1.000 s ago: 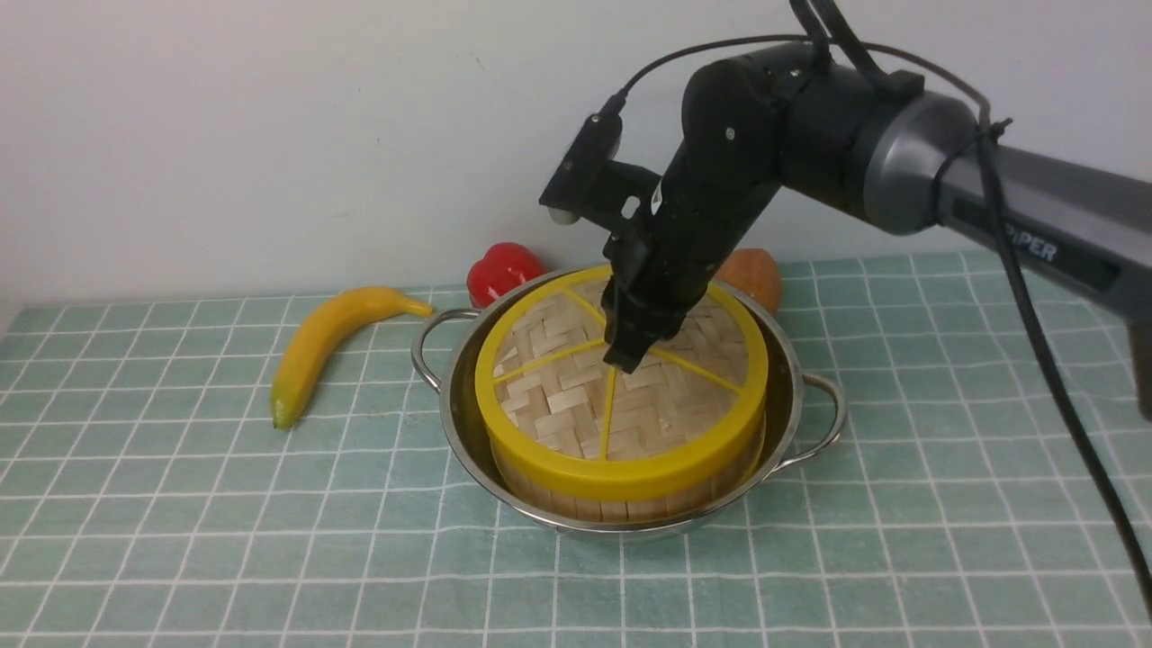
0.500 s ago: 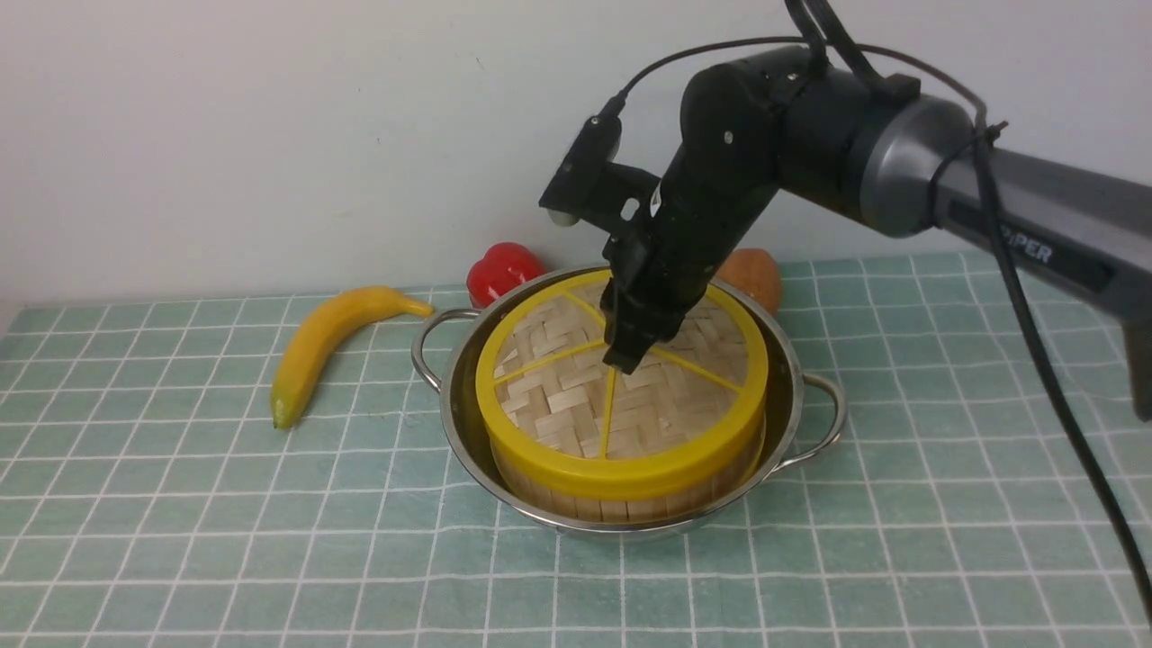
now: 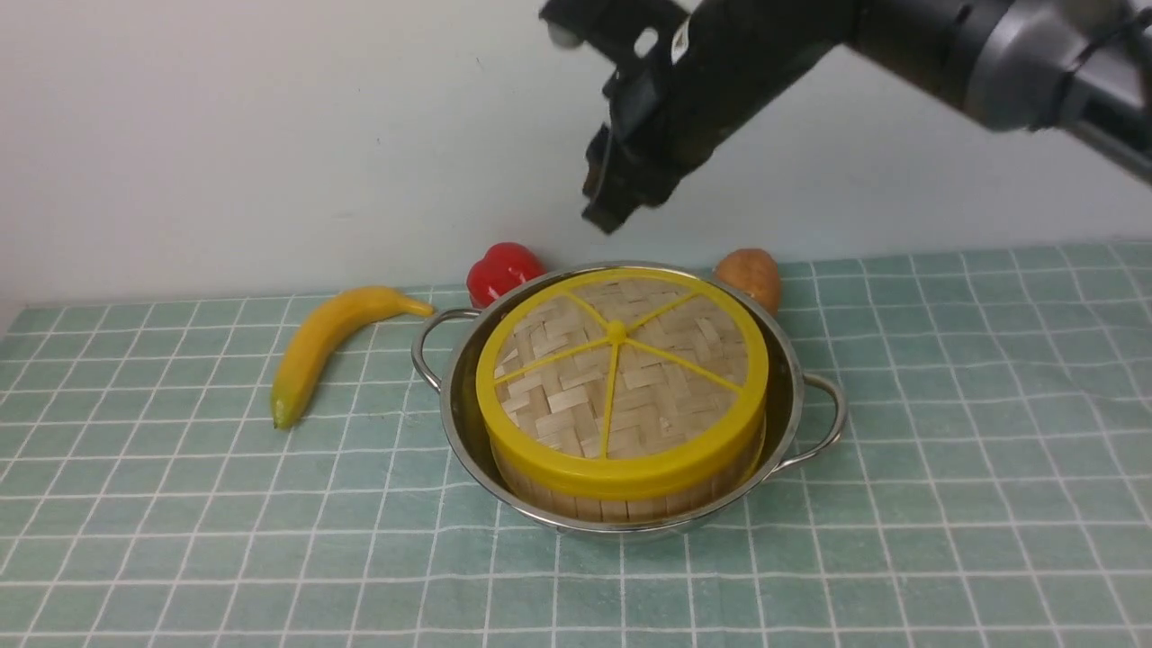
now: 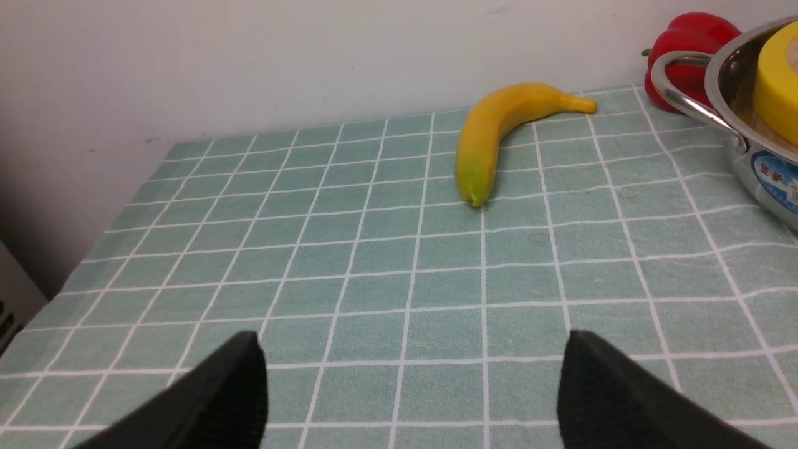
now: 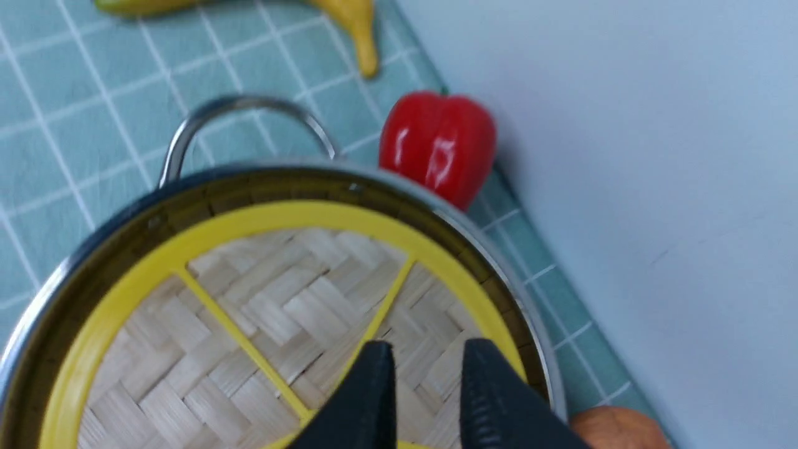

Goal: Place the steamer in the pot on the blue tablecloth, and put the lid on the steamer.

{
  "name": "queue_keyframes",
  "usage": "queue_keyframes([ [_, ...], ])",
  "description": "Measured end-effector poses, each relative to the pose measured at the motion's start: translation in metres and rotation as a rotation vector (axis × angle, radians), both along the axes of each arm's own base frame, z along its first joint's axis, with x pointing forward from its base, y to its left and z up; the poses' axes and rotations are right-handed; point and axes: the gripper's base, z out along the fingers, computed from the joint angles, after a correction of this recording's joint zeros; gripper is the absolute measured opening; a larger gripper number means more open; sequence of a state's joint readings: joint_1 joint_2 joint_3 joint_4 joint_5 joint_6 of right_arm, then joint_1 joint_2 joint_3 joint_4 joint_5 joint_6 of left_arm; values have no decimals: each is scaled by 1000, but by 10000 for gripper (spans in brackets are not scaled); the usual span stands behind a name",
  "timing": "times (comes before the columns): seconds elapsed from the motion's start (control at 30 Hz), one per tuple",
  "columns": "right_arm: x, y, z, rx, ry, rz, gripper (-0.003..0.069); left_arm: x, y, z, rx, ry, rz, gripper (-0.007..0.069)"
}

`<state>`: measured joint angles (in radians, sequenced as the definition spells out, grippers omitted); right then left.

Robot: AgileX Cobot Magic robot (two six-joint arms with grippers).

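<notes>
Front view is showing you the lid sitting on the steamer inside the pot, task looking done, right gripper hanging above it empty, jaws slightly parted.

The pot is shiny polished steel. The lid is matt woven bamboo, rimmed in smooth yellow plastic. The blue tablecloth looks soft, matt cloth.

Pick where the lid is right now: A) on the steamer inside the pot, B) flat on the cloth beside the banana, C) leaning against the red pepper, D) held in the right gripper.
A: the lid sits on the steamer inside the pot, with the right gripper above it, holding nothing.
</notes>
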<state>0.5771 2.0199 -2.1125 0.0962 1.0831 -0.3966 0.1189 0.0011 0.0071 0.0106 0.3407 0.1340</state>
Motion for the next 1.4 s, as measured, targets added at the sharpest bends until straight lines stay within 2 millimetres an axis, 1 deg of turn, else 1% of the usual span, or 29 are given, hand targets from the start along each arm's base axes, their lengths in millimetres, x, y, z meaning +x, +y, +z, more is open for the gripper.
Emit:
queue_keyframes([
  [0.03, -3, -3, 9, 9, -9, -14, 95, 0, 0, 0, 0, 0, 0, 578],
  [0.1, -9, -9, 19, 15, -11, -41, 9, 0, 0, 0, 0, 0, 0, 578],
  [0.13, -10, -9, 20, 15, -10, -44, 9, 0, 0, 0, 0, 0, 0, 578],
  [0.2, -16, -15, 28, 10, -1, -66, -15, 0, 0, 0, 0, 0, 0, 578],
  [0.3, -18, -16, 32, 15, -4, -70, -16, 0, 0, 0, 0, 0, 0, 578],
  [0.6, -15, -16, 34, 19, -35, -79, -5, 0, 0, 0, 0, 0, 0, 578],
  [0.7, -18, -19, 33, 15, 5, -113, 0, 0, 0, 0, 0, 0, 0, 578],
  [0.8, -25, -25, 35, 12, 45, -156, 4, 0, 0, 0, 0, 0, 0, 578],
  [0.83, -32, -31, 36, 5, 61, -185, 7, 0, 0, 0, 0, 0, 0, 578],
  [0.87, -43, -41, 43, 11, 61, -214, 10, 0, 0, 0, 0, 0, 0, 578],
  [0.9, -49, -48, 46, 27, 62, -237, 13, 0, 0, 0, 0, 0, 0, 578],
  [0.97, -68, -73, 53, 70, 41, -290, 23, 0, 0, 0, 0, 0, 0, 578],
  [1.0, -67, -74, 49, 68, 47, -296, 25, 0, 0, 0, 0, 0, 0, 578],
  [1.03, -83, -97, 56, 121, 1, -345, 31, 0, 0, 0, 0, 0, 0, 578],
  [1.07, -91, -112, 55, 145, -16, -378, 36, 0, 0, 0, 0, 0, 0, 578],
  [1.1, -98, -126, 48, 153, -18, -412, 41, 0, 0, 0, 0, 0, 0, 578],
  [1.13, -101, -127, 53, 167, -33, -412, 41, 0, 0, 0, 0, 0, 0, 578],
  [1.17, -117, -156, 39, 192, -45, -492, 52, 0, 0, 0, 0, 0, 0, 578],
  [1.23, -138, -186, 24, 233, -68, -587, 66, 0, 0, 0, 0, 0, 0, 578],
  [1.27, -151, -198, 20, 258, -93, -624, 71, 0, 0, 0, 0, 0, 0, 578],
  [1.3, -150, -200, 15, 257, -87, -636, 72, 0, 0, 0, 0, 0, 0, 578],
  [1.33, -168, -218, 4, 298, -130, -699, 80, 0, 0, 0, 0, 0, 0, 578],
  [1.4, -197, -238, -9, 369, -217, -774, 91, 0, 0, 0, 0, 0, 0, 578],
])
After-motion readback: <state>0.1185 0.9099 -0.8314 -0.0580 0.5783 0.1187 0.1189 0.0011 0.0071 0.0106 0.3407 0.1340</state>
